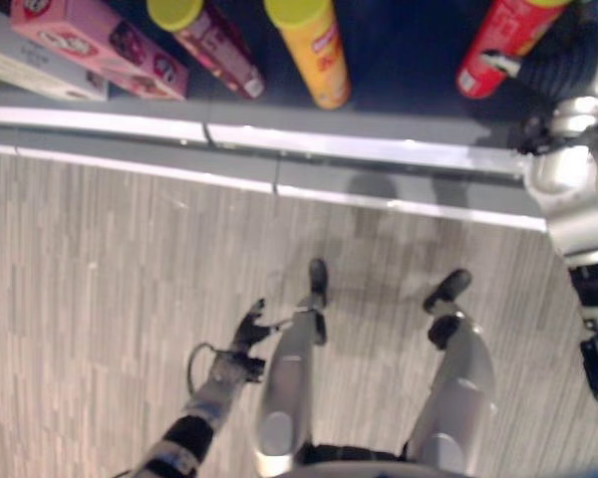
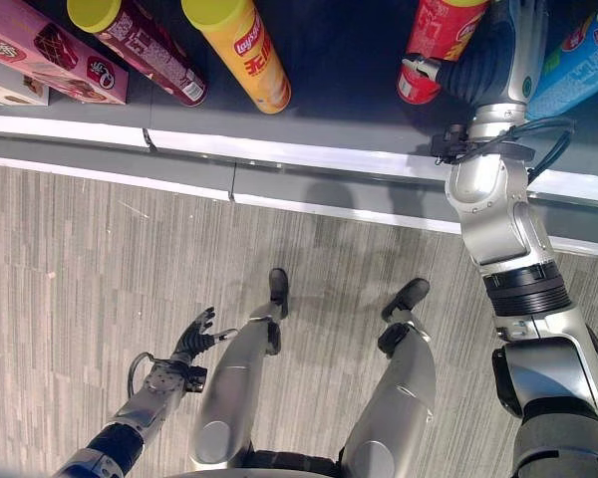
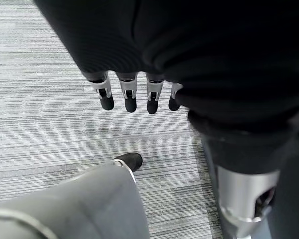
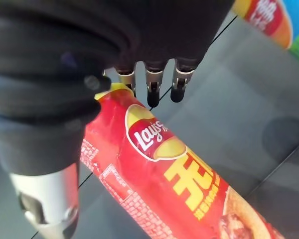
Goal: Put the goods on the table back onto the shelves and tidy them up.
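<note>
L hand (image 2: 192,337) low at lower left, fingers relaxed and straight, holding nothing, over the floor (image 2: 70,259). R hand (image 2: 475,62) at upper right on the shelf (image 2: 349,110), fingers open beside the red can (image 2: 434,45). Yellow can (image 2: 241,50) and dark red can (image 2: 145,45) stand upper left.

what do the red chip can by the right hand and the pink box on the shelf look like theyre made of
Red chip can: probably a cardboard tube under a glossy printed wrap, since its surface shines; the lid looks like yellow plastic. Pink box: likely printed cardboard with a slight sheen, given its flat faces and sharp edges. The right hand is beside the can.
</note>
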Motion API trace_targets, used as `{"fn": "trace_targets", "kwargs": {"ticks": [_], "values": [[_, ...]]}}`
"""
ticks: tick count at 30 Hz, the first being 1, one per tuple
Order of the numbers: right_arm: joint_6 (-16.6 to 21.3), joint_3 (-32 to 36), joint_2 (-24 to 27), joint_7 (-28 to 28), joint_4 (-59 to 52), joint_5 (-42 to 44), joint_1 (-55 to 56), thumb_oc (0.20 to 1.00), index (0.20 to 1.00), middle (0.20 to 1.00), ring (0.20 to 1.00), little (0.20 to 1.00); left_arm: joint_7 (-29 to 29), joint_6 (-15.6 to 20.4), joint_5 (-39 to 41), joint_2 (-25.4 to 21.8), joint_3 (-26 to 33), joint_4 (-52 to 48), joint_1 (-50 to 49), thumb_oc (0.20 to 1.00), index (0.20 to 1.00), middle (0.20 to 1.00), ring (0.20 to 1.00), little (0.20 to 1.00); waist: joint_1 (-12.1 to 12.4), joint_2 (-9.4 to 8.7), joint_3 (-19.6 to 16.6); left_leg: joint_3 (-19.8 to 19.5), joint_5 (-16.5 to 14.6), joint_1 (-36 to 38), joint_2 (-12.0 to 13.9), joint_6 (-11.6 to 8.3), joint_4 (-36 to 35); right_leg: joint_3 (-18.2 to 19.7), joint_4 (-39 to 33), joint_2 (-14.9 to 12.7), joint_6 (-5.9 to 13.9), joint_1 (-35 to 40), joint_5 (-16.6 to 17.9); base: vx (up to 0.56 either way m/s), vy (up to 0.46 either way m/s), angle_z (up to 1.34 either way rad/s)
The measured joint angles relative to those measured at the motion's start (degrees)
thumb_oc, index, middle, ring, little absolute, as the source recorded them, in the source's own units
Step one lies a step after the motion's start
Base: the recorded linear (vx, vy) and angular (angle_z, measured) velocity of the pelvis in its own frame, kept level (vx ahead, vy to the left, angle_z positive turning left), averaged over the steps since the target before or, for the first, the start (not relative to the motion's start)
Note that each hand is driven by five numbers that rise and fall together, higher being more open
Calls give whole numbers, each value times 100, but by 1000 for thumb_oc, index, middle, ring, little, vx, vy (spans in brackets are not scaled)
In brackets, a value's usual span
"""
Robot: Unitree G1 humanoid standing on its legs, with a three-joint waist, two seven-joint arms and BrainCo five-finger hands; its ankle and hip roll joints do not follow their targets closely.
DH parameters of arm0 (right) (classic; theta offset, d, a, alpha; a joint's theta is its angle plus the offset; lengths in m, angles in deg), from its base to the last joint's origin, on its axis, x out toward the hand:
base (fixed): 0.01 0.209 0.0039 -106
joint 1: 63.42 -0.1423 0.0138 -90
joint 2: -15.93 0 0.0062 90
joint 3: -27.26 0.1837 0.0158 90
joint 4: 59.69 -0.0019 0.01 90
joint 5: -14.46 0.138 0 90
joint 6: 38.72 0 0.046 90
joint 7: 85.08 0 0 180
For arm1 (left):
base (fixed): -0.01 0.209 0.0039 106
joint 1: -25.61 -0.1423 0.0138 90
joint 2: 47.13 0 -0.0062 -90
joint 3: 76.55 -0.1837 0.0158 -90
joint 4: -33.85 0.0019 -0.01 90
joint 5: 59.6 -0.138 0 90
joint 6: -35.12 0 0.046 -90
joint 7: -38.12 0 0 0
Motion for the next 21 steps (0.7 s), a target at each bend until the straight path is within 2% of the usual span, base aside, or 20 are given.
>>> {"fn": "trace_targets", "kwargs": {"ticks": [12,21], "values": [[36,33,26,-123,-485,-209,450,1000,1000,1000,1000,1000,-17,-5,0,1,8,10,1,1000,1000,1000,1000,1000,-19,-30,5,0,0,0,14,-1,-4,0,-9,19,-1,0,1,0,0,0],[143,53,25,-172,-580,-316,720,1000,1000,1000,1000,1000,-17,-3,-2,1,46,108,1,1000,1000,1000,1000,1000,-97,-169,0,1,0,-7,58,-1,-7,1,-46,74,-7,-3,7,0,-1,-1]]}}
